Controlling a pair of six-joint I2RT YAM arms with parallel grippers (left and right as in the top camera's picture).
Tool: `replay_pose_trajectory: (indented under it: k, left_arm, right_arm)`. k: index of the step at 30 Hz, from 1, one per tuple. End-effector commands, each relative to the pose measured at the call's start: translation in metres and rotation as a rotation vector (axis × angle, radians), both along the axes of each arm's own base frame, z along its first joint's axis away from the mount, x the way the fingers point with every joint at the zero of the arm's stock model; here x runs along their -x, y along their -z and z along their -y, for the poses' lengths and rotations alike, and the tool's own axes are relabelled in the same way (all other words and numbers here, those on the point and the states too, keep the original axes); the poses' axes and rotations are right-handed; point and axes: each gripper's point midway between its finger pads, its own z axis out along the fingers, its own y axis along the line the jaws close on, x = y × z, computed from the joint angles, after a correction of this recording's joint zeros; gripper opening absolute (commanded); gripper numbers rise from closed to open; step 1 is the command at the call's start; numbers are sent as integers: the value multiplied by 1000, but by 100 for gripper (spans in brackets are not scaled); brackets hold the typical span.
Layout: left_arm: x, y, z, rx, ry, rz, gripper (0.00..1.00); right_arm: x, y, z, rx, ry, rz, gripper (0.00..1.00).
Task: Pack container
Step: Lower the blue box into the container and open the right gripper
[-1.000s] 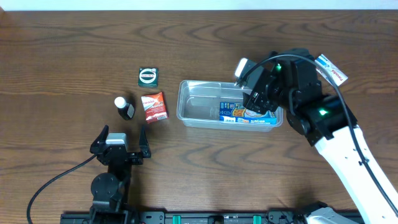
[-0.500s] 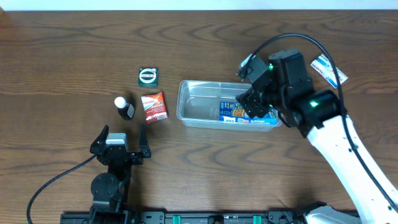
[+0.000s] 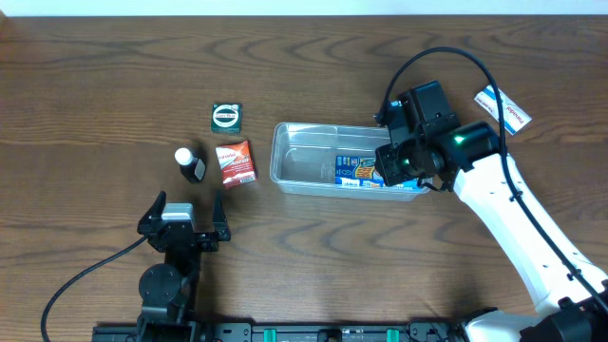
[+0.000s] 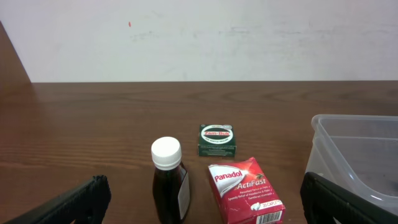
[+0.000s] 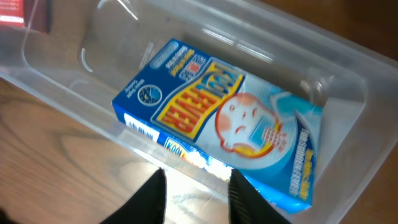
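The clear container [image 3: 302, 160] lies mid-table with a blue fever-patch box [image 3: 366, 173] flat in its right half. My right gripper [image 3: 394, 167] hovers over the container's right end. In the right wrist view its two black fingertips [image 5: 196, 198] stand a narrow gap apart above the near wall [image 5: 59, 84], beside the blue box [image 5: 224, 118], with nothing between them. My left gripper [image 3: 186, 213] rests near the front edge, wide open and empty. In the left wrist view the left gripper [image 4: 204, 200] faces a dark bottle [image 4: 169, 180] and a red Panadol box [image 4: 244, 190].
Left of the container sit the white-capped bottle [image 3: 191, 163], the red box [image 3: 235, 162] and a green Zam-Buk tin [image 3: 226, 116]. A blue and white packet [image 3: 502, 106] lies at the far right. The container's corner [image 4: 348, 149] shows at the right of the left wrist view.
The right gripper's jaws have narrowed from wide open, and the arm has lowered and turned its wrist. The blue box stays in the container. The left arm has not moved.
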Motion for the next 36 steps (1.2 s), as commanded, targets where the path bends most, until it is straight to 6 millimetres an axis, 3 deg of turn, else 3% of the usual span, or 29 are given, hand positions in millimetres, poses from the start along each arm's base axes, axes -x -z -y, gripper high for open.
replay_pose_trajectory:
  k: [1, 19, 24, 27, 30, 33, 36]
  left_arm:
    - [0, 18, -4, -13, -22, -50, 98]
    - [0, 18, -4, -13, -22, -50, 98]
    - [0, 18, -4, -13, -21, -50, 98]
    - [0, 18, -4, -13, -21, -50, 98]
    - [0, 18, -4, -13, -21, -50, 98]
    - [0, 18, -4, -13, -21, -50, 98]
    - [0, 18, -4, -13, -21, -50, 98]
  right_arm:
    - [4, 6, -1, -20, 58, -57, 26]
    - [9, 74, -16, 61, 25, -234, 23]
    - [8, 81, -16, 67, 25, -245, 21]
    - [0, 73, -16, 52, 33, -215, 22]
    - [-11, 49, -13, 34, 38, -170, 24]
    - [-24, 11, -7, 16, 28, -99, 42]
    - [-43, -37, 12, 20, 73, 14, 62]
